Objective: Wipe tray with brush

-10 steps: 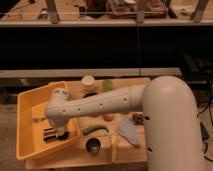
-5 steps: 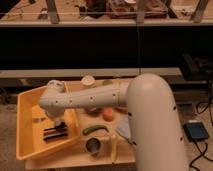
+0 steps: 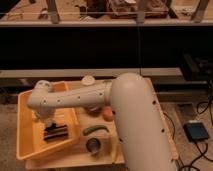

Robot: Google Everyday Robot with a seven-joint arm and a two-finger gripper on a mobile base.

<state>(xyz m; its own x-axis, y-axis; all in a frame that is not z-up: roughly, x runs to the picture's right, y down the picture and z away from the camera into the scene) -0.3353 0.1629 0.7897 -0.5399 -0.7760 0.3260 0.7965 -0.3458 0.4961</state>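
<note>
Lying inside the tray [image 3: 24, 131] at lower left, the brush [image 3: 56, 132] looks light and rigid, best pinched across its narrow back; the gripper [image 3: 49, 122] sits right over it, though I cannot tell whether it has hold.

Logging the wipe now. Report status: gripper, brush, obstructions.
Gripper inside tray, over brush; contact unclear. Brush lying on tray floor. Green vegetable outside tray, not blocking.

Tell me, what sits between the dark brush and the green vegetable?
In the camera view, only the tray's wall separates brush from green vegetable. The gripper is inside the tray, by the brush.
</note>
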